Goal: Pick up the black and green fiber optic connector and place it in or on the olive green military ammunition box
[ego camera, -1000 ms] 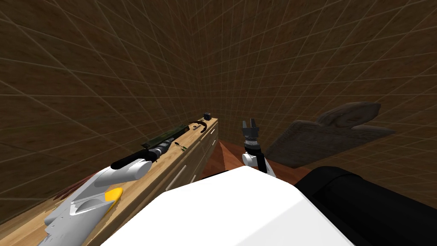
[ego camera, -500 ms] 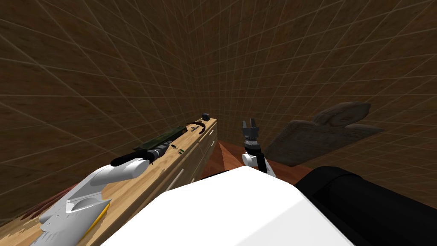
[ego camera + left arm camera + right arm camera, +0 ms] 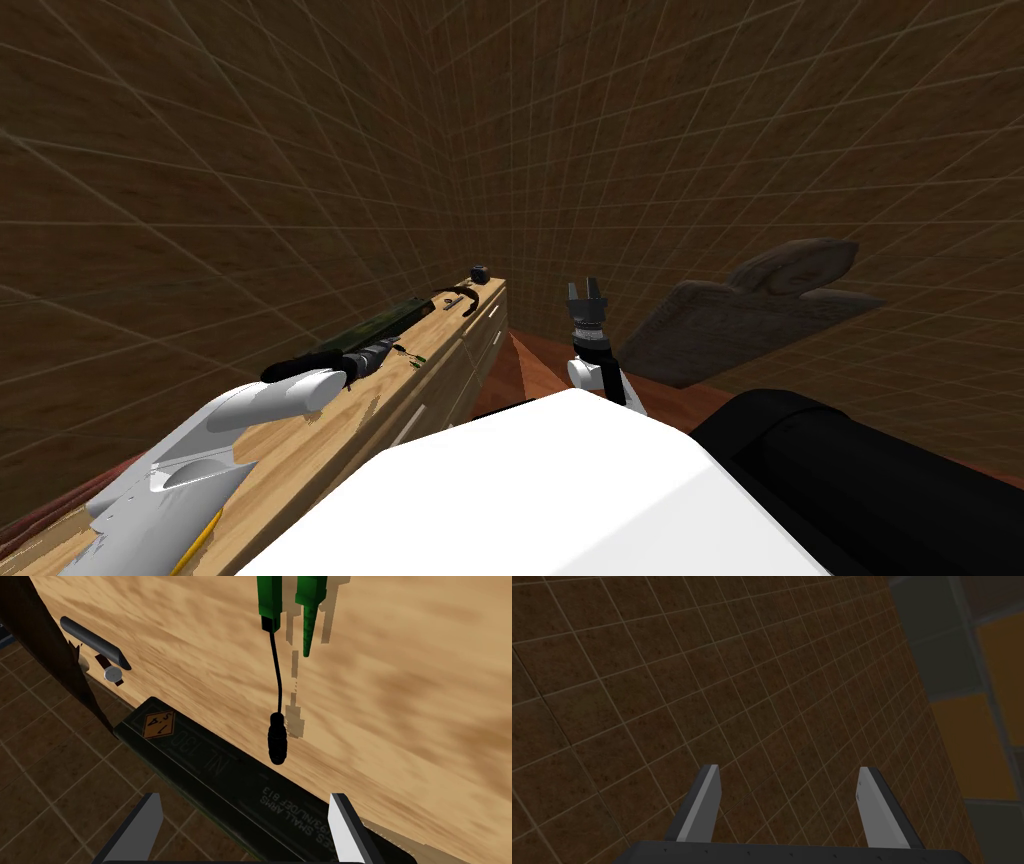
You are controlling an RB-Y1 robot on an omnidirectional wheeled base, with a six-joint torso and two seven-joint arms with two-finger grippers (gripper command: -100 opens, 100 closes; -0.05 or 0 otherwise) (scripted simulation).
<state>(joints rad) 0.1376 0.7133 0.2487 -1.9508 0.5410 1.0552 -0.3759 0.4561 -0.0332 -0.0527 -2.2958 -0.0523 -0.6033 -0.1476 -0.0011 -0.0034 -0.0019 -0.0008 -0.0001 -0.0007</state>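
The left claw (image 3: pixel 246 798) hangs spread wide over the ammunition box, just short of the thin connector (image 3: pixel 276 743); a crooked pinch could flick it away.

Connector (image 3: pixel 276 741): both green plug bodies are cut off by the picture's edge farthest from the left gripper (image 3: pixel 246 796). Ammunition box (image 3: pixel 200 766): one end is hidden behind the gripper's finger (image 3: pixel 345 823), and its lettering is partly covered. Small dark item (image 3: pixel 479 271), far beyond the gripper: too small to identify.
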